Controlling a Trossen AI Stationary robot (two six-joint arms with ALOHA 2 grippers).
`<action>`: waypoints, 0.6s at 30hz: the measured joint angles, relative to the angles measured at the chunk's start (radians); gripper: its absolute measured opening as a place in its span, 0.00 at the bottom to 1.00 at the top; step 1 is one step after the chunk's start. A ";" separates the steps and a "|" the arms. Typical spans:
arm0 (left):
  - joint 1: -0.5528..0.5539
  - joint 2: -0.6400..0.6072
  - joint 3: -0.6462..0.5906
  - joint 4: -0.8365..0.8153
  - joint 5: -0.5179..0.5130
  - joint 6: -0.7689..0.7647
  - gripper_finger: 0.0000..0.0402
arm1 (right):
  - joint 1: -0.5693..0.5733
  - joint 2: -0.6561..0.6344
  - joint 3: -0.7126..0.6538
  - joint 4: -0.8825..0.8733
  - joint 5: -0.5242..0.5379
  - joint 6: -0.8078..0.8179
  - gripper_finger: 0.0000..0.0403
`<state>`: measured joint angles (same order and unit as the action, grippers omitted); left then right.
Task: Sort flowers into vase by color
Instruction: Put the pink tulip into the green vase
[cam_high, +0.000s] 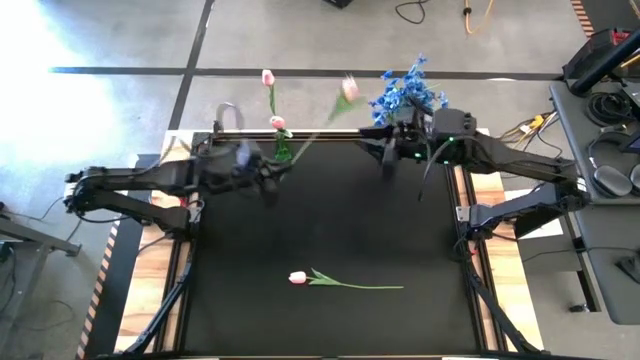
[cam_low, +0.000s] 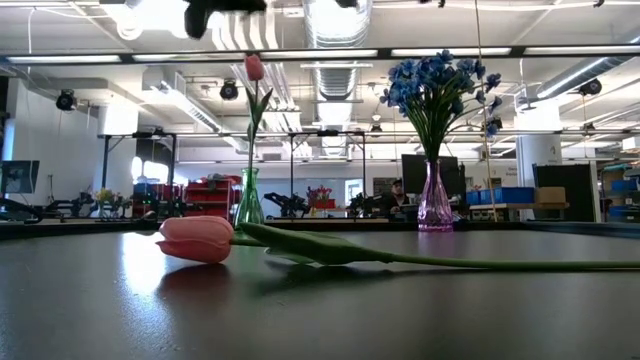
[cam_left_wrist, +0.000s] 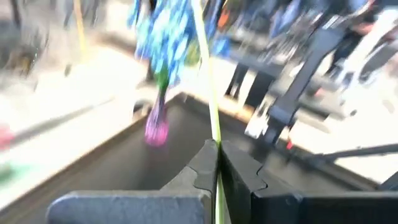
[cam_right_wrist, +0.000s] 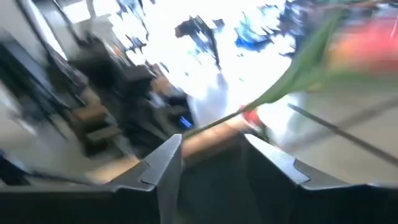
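Note:
A pink tulip (cam_high: 348, 88) on a long green stem (cam_left_wrist: 208, 81) is up in the air near the table's far edge, and my left gripper (cam_high: 275, 178) is shut on the stem. The green vase (cam_high: 283, 150) at the far edge holds pink tulips (cam_high: 268, 77). To its right, the purple vase (cam_low: 434, 205) holds blue flowers (cam_high: 410, 90). Another pink tulip (cam_high: 298, 277) lies flat on the black mat near the front. My right gripper (cam_right_wrist: 221, 152) stands open by the purple vase. The held tulip (cam_right_wrist: 367, 43) shows beyond its fingers. My left gripper pinches the tulip's green stem (cam_left_wrist: 216, 152), in its lower part, between its two fingers. The fingers reach out nearly level from the table's left and lie across the stem. The stem rises slanting beyond the fingertips, blossom uppermost, lifted clear of the table.
Both vases stand well apart at the mat's far edge. The mat (cam_high: 330, 230) is bare apart from the lying tulip. Wooden strips and the frame rails (cam_high: 465, 215) border it on both sides.

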<state>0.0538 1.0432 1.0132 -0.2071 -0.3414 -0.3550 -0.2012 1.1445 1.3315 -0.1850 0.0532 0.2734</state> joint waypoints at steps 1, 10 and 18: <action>0.005 -0.020 0.001 0.027 0.015 0.035 0.00 | 0.003 0.023 0.000 0.072 -0.015 0.025 0.42; 0.074 -0.094 0.003 0.095 0.229 0.183 0.00 | 0.003 0.256 0.068 0.532 -0.045 0.135 0.47; 0.093 -0.145 0.000 0.097 0.258 0.242 0.00 | 0.001 0.410 0.295 0.510 -0.012 0.121 0.45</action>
<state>0.1466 0.8979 1.0137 -0.1104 -0.0837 -0.1130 -0.1998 1.5540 1.6268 0.3246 0.0415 0.3944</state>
